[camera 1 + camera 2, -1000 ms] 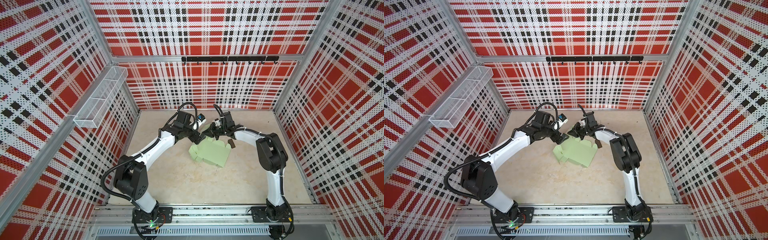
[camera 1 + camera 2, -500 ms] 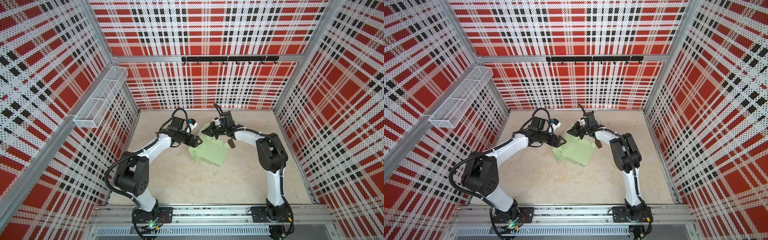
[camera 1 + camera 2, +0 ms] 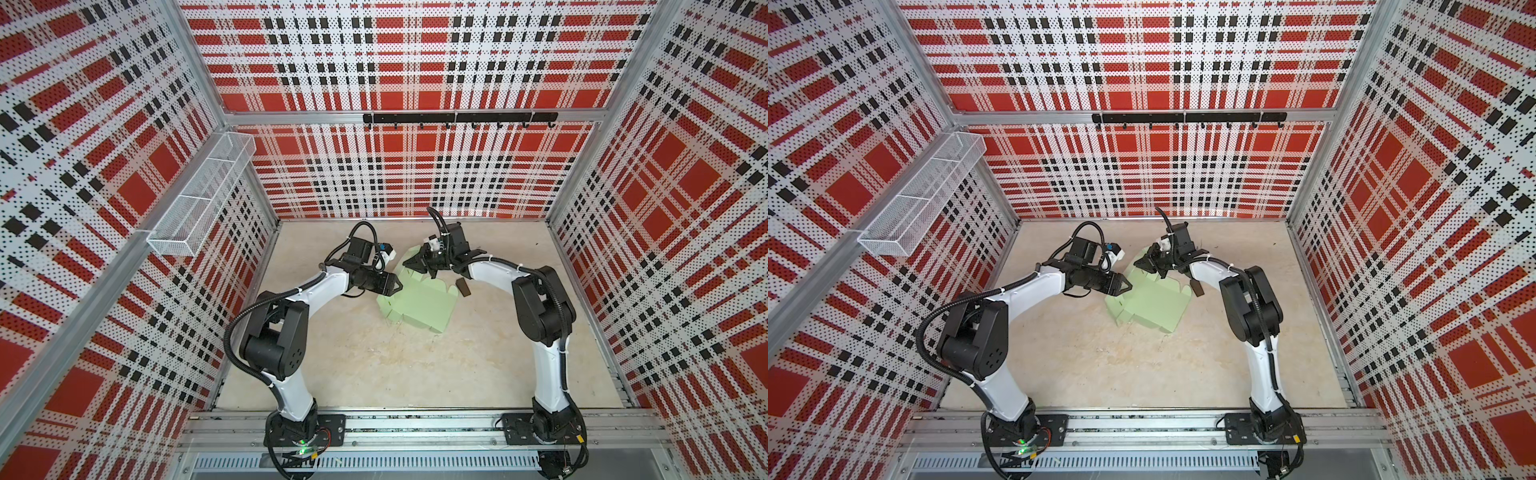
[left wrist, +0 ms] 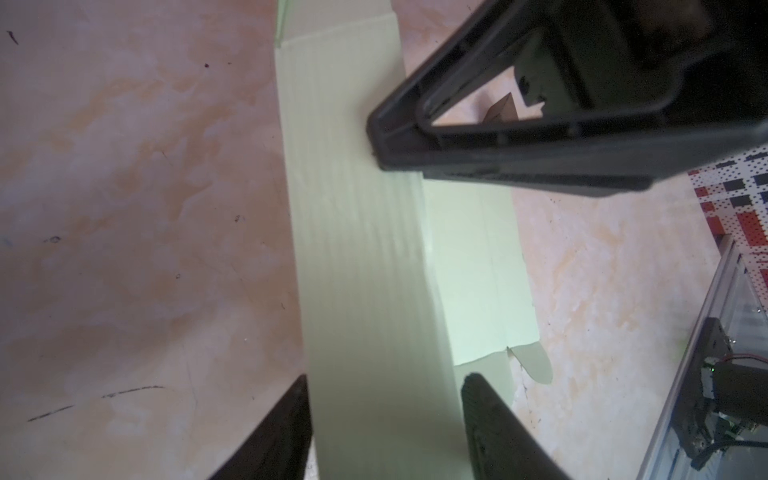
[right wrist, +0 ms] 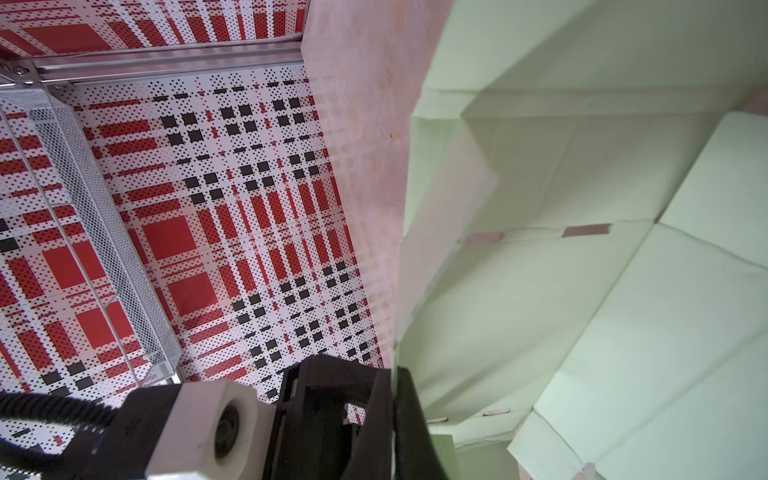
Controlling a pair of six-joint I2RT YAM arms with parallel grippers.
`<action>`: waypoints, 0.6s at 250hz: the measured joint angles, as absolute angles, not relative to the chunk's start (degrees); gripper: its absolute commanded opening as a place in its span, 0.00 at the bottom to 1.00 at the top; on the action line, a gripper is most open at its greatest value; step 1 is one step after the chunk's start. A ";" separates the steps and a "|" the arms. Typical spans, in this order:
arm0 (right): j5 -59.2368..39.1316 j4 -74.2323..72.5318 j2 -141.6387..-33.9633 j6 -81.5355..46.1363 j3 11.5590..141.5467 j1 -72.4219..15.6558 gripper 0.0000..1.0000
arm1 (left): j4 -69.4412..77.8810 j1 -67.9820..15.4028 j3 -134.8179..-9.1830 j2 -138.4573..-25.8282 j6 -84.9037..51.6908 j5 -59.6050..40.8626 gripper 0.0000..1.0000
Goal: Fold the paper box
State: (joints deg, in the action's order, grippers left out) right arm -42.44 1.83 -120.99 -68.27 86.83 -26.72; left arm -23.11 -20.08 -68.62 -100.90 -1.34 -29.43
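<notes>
The paper box (image 3: 419,301) (image 3: 1150,303) is pale mint-green cardboard, part folded, lying on the floor between both arms. My left gripper (image 3: 398,286) (image 3: 1128,286) is low at its left side. In the left wrist view its jaws (image 4: 384,399) stand apart astride a raised green wall (image 4: 361,249), one finger on each side. My right gripper (image 3: 409,262) (image 3: 1139,262) is at the box's far corner. In the right wrist view its jaws (image 5: 395,399) are shut on the thin edge of a lifted flap (image 5: 440,216).
A small dark brown scrap (image 3: 462,286) (image 3: 1195,287) lies on the floor just right of the box. A white wire basket (image 3: 203,195) (image 3: 926,195) hangs on the left wall. A black hook rail (image 3: 459,118) runs along the back wall.
My left arm has dropped and swung from above the box's far corner down to its left side, and its jaws have narrowed around the wall. The right gripper has kept its hold.
</notes>
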 measured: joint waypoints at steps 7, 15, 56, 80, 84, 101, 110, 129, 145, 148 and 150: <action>-42.41 1.83 -120.99 -68.18 86.83 -26.72 0.07 | -23.05 -20.10 -68.62 -100.90 -1.41 -29.34 0.55; -42.41 1.83 -120.99 -68.16 86.83 -26.72 0.10 | -22.96 -20.10 -68.62 -100.90 -1.41 -29.28 0.54; -42.28 0.27 -120.33 -68.05 86.19 -26.59 0.38 | -22.28 -20.03 -68.62 -100.90 -1.43 -28.47 0.49; -42.02 -1.63 -118.17 -67.13 84.12 -26.30 0.57 | -21.63 -19.97 -68.60 -100.88 -1.41 -28.18 0.46; -42.00 -2.00 -117.64 -67.00 83.77 -26.28 0.57 | -21.45 -19.97 -68.55 -100.88 -1.39 -28.14 0.45; -41.91 -3.75 -115.48 -65.87 82.19 -26.22 0.57 | -21.15 -19.94 -68.47 -100.88 -1.32 -27.97 0.41; -41.80 -5.02 -114.24 -65.10 81.17 -26.22 0.57 | -20.99 -19.92 -68.42 -100.88 -1.28 -27.81 0.39; -41.43 -8.45 -110.98 -62.98 77.89 -26.22 0.54 | -20.93 -19.92 -68.40 -100.88 -1.28 -27.44 0.34; -41.01 -11.11 -108.16 -60.60 74.65 -26.22 0.52 | -20.88 -19.92 -68.38 -100.88 -0.99 -26.98 0.33; -40.75 -11.53 -107.44 -59.40 73.84 -26.22 0.51 | -20.88 -19.92 -68.38 -100.88 -1.13 -26.92 0.32; -40.71 -11.84 -107.09 -59.09 73.41 -26.22 0.51 | -20.86 -19.92 -68.38 -100.88 -1.04 -26.83 0.32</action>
